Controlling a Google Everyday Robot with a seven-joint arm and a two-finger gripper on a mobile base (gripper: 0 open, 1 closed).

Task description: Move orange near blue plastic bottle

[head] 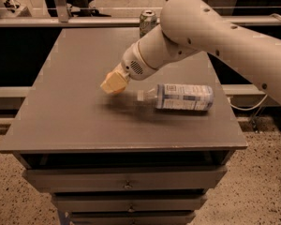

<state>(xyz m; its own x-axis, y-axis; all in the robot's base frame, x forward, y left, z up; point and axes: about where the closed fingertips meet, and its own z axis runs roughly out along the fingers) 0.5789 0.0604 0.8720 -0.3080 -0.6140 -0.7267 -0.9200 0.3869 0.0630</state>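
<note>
The blue plastic bottle (pixel 182 97) lies on its side on the right half of the grey table (pixel 70 111), its white cap pointing left. My gripper (pixel 112 84) hangs just above the table, a little left of the bottle's cap, at the end of the white arm (pixel 215 36) that reaches in from the upper right. The orange is partly in view, held in the gripper.
A green-and-silver soda can (pixel 147 21) stands at the table's far edge, partly behind the arm. The table has drawers (pixel 126 184) below its front edge. A rail and a speckled floor lie beyond the table.
</note>
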